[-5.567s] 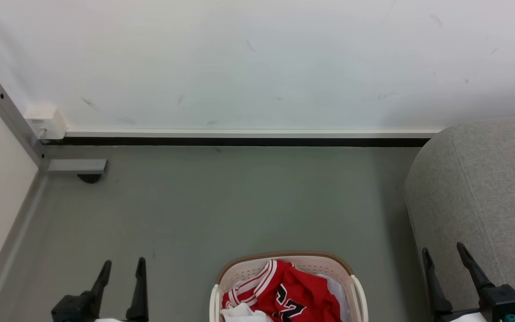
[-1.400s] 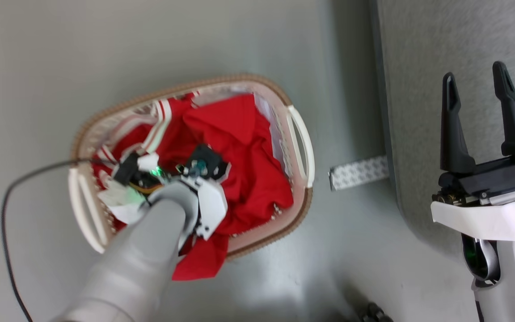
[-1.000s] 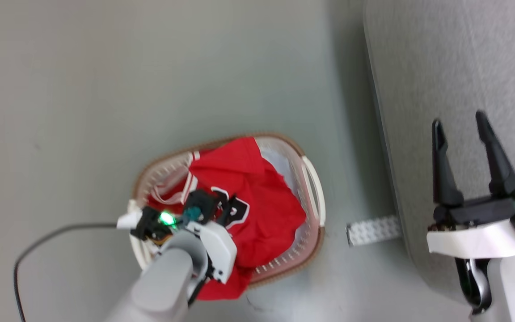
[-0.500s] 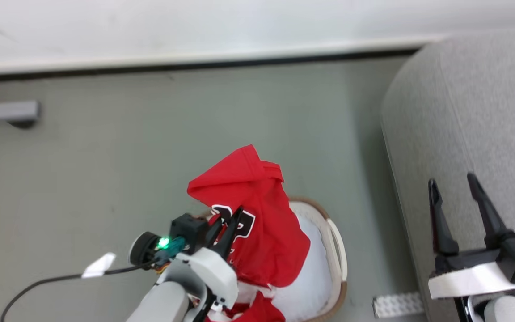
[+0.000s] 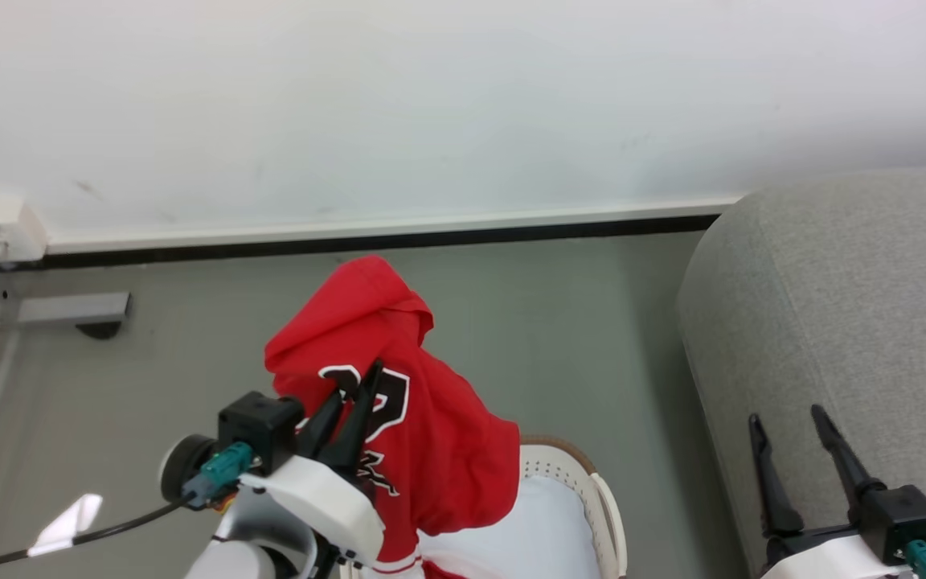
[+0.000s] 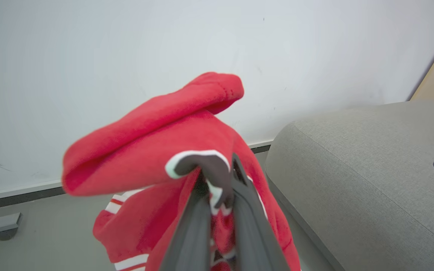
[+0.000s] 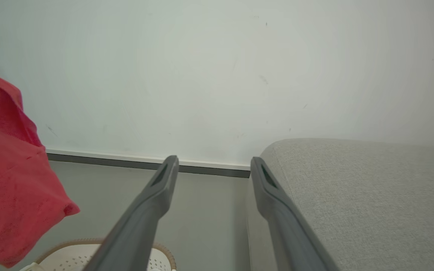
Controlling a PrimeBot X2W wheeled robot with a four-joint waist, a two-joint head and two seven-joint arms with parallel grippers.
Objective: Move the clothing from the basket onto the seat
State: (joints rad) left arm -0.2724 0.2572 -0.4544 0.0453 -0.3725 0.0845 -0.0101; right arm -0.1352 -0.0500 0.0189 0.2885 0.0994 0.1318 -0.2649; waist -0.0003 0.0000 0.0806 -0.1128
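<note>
Grey floor runs up to a pale wall, and against them the clothing, a red jersey with black, white-edged numerals, hangs in the air above the left part of the basket. Its lower hem runs off the bottom of the head view, so I cannot tell whether it is clear of the brown rim. I judge it is held high so the thin fabric comes free of the basket before crossing to the seat, which stands near the basket on the robot's right. 1 white pad lies inside the basket and is no part of the job.

The left gripper is pinched almost closed on a bunch of the jersey at the numerals. In the left wrist view its 2 fingers squeeze cloth between them, and a fold flops over the tips. The rest dangles loose, so a quick swing could snag it. The right gripper hovers by the seat's near edge with jaws spread wide, holding and touching nothing, probably about to move in and grip the jersey.
</note>
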